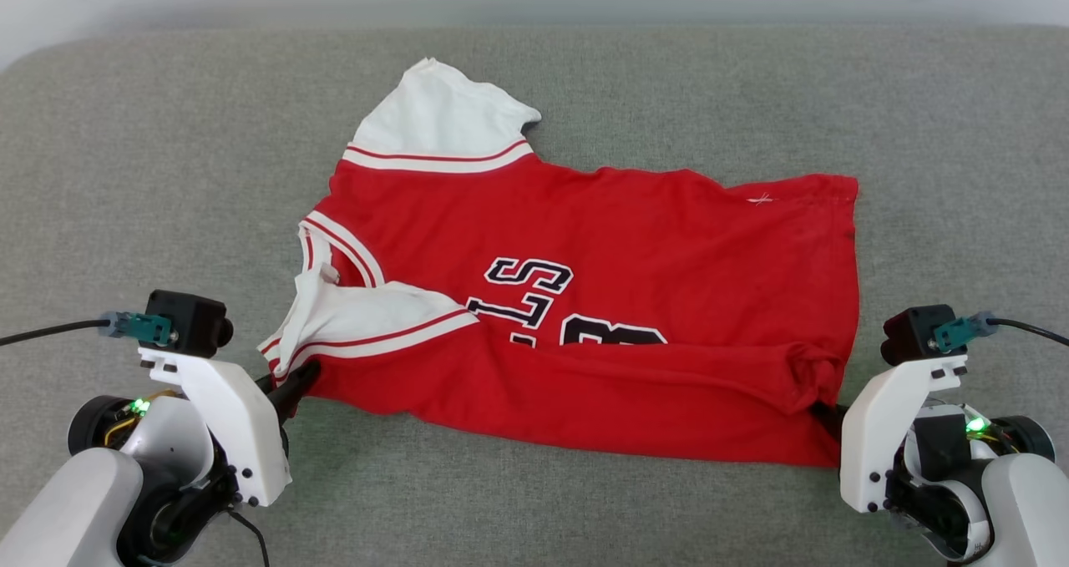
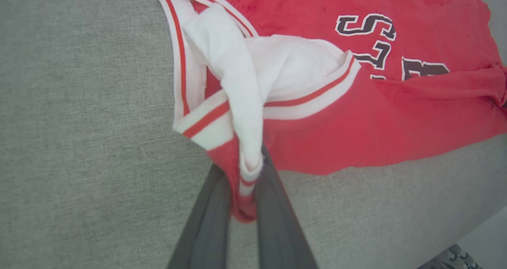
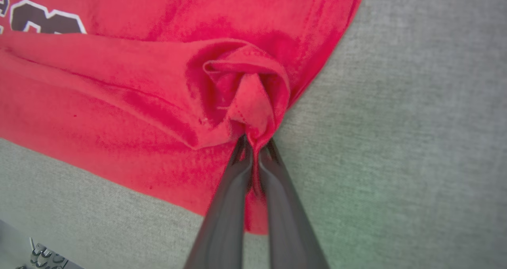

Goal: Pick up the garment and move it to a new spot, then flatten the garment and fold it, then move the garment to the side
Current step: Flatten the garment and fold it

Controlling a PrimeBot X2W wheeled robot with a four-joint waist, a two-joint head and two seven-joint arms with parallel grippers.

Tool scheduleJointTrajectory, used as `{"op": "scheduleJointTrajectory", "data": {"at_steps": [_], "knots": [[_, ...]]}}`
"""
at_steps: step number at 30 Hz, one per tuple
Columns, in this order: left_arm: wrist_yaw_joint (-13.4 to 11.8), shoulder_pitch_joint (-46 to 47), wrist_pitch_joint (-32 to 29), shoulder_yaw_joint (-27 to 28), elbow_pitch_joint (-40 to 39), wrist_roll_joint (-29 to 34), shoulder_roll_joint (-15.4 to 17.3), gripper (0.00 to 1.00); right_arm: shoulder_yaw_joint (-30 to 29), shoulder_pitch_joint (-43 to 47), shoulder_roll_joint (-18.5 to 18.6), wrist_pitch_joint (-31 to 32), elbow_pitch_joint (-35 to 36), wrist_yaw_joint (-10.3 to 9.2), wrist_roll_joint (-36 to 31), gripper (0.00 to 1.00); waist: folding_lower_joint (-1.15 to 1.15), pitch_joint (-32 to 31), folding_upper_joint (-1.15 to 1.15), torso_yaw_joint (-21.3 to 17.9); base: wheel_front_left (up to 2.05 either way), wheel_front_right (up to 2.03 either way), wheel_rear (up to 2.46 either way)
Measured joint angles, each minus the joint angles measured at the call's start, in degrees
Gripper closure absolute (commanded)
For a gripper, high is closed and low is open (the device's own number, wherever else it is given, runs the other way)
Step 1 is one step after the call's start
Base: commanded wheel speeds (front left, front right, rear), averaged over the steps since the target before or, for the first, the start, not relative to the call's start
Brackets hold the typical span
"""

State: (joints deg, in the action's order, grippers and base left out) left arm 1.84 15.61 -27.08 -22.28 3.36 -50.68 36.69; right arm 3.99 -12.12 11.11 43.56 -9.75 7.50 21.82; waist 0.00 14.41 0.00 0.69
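The garment (image 1: 601,241), a red jersey with white sleeves and black white-outlined lettering, lies spread sideways on the grey cloth surface, its near long edge folded over toward the middle. At its left end my left gripper (image 1: 299,381) is shut on the bunched white sleeve and striped trim (image 2: 247,170). At its right end my right gripper (image 1: 828,415) is shut on a gathered knot of red hem (image 3: 255,136). The folded-over flap hides the lower part of the lettering.
The grey cloth surface (image 1: 125,174) stretches wide on all sides of the jersey. Its rounded far edge (image 1: 534,28) meets a pale wall. The far sleeve (image 1: 438,116) sticks up toward that edge.
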Motion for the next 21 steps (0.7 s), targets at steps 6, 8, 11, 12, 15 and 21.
{"op": "scheduleJointTrajectory", "data": {"at_steps": [6, 8, 11, 12, 15, 21], "knots": [[-0.6, -1.0, 1.8, 0.4, 1.0, -0.5, -1.3, 1.0, 1.7, 0.3, 1.5, -0.3, 0.1, 0.0, 1.0, 1.0, 0.0, -2.6, 0.0, -0.1, 0.0, 0.0, 0.0], [-1.1, -1.5, 2.6, 0.5, 1.3, -0.3, -1.5, 1.0, 2.5, 0.3, 2.0, -0.5, 0.3, 0.0, 1.4, 1.0, 0.0, -3.7, 0.0, -0.2, 0.0, 0.0, 0.0], [-1.9, -3.0, 3.4, 0.7, 1.8, -0.7, -2.3, 1.0, 3.7, 0.6, 2.6, -0.7, 0.2, 0.0, 2.5, 1.0, 0.0, -5.6, 0.0, -0.3, 0.0, 0.0, 0.0], [-2.4, -3.8, 3.6, 0.7, 1.9, -0.7, -2.5, 1.0, 4.1, 0.8, 2.9, -0.9, 0.2, 0.0, 2.7, 1.0, 0.0, -6.4, 0.0, -0.4, 0.0, 0.0, 0.0], [-3.4, -6.5, 4.1, 0.6, 1.6, -1.1, -2.9, 1.0, 4.7, 2.2, 3.7, -1.2, 0.1, 0.0, 3.7, 1.0, 0.0, -8.8, 0.0, -0.4, 0.0, 0.0, 0.0], [-5.9, -14.4, 4.1, 1.2, 0.3, -3.3, -2.6, 1.0, 5.7, 6.9, 5.0, -1.1, 0.9, 0.0, 6.0, 1.0, -0.01, -14.3, 0.0, 0.1, 0.0, 0.0, 0.0]]}}
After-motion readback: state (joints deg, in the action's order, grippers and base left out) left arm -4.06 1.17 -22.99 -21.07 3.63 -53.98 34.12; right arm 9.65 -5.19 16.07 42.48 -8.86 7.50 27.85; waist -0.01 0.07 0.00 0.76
